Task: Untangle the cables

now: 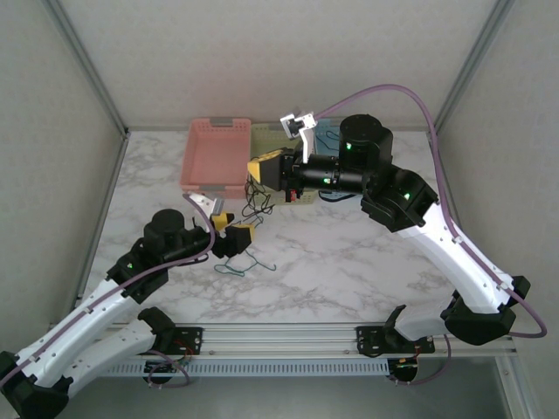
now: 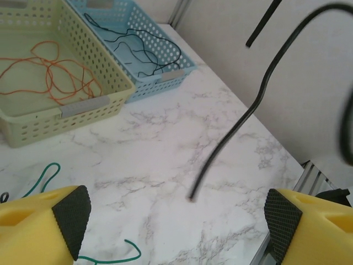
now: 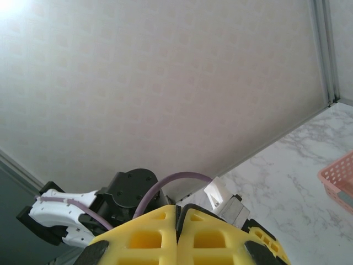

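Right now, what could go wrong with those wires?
The black cable dangling from the shut right gripper is very thin, so the open left gripper might close and miss it. Its loose end hangs near the green cable on the table, so they could tangle together.

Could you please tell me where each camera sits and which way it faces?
Top external: above and behind the bases, looking down on the table, pink basket, left arm and right arm.
Left wrist: on the left arm, facing the yellow basket and blue basket; open left gripper at bottom.
Right wrist: tilted up at the wall; left arm and shut right gripper below.
Shared: top and left wrist both show the green cable.
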Action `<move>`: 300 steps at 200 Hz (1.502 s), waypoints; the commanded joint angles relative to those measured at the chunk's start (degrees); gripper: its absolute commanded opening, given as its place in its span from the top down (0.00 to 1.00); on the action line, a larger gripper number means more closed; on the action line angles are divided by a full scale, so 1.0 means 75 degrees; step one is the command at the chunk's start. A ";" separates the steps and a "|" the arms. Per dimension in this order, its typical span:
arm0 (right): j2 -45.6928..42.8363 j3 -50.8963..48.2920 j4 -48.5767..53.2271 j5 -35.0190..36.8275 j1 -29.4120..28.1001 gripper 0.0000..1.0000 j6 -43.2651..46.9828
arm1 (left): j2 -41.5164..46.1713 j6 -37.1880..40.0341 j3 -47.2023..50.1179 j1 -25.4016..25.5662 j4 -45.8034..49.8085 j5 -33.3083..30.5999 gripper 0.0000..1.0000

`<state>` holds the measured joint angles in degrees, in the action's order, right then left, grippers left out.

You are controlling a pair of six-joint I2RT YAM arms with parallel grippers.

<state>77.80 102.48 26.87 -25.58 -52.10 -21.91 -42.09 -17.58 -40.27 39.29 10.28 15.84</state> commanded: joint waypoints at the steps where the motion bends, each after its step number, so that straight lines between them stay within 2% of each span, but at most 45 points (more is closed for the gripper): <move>1: -0.0130 0.0024 -0.0112 -0.0160 0.0033 1.00 -0.0080 | -0.0049 0.0112 -0.0060 0.0047 0.0029 -0.0027 0.15; 51: -0.0096 0.0026 -0.0085 -0.0221 0.0032 1.00 -0.0103 | -0.0176 0.0106 -0.0116 0.0047 -0.0422 0.0515 0.23; 66: -0.0096 0.0013 -0.0079 -0.0230 0.0032 1.00 -0.0090 | -0.0219 0.0115 -0.0148 0.0047 -0.0429 0.0569 0.29; 85: -0.0101 -0.0011 -0.0091 -0.0267 0.0025 1.00 -0.0102 | -0.0256 0.0118 -0.0177 0.0050 -0.0429 0.0587 0.42; 103: -0.0105 -0.0026 -0.0091 -0.0269 0.0023 1.00 -0.0105 | -0.0218 0.0118 -0.0145 0.0047 -0.0468 0.0584 0.45; 161: -0.0144 -0.0140 -0.0103 -0.0220 0.0022 1.00 -0.0083 | -0.0092 0.0138 -0.0047 0.0047 -0.0464 0.0498 0.90; 177: -0.0162 -0.0137 -0.0090 -0.0194 0.0025 1.00 -0.0055 | -0.0065 0.0152 -0.0067 0.0047 -0.0426 0.0426 1.00; 213: -0.0189 -0.0126 -0.0079 -0.0198 0.0026 1.00 -0.0032 | -0.0127 0.0200 -0.0126 0.0047 -0.0203 0.0335 0.98; 262: -0.0191 -0.0117 -0.0010 -0.0084 0.0021 1.00 0.0054 | -0.0079 0.0165 -0.0084 0.0046 -0.0256 0.0193 1.00; 276: -0.0257 -0.0076 0.0068 0.0216 0.0030 1.00 0.0218 | -0.0049 0.0210 -0.0135 0.0047 0.0047 -0.0269 1.00; 286: -0.0311 0.0047 0.0282 0.0544 0.0027 1.00 0.0500 | -0.0050 0.0274 -0.0244 0.0047 0.0472 -0.0900 1.00; 300: -0.0385 0.0287 0.0784 0.1610 0.0021 1.00 0.1139 | -0.0049 0.0340 -0.0485 0.0030 0.1209 -0.1963 1.00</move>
<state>77.23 101.80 28.40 -23.49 -52.10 -20.10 -43.29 -16.32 -40.60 39.29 11.27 13.74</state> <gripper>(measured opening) 0.048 0.049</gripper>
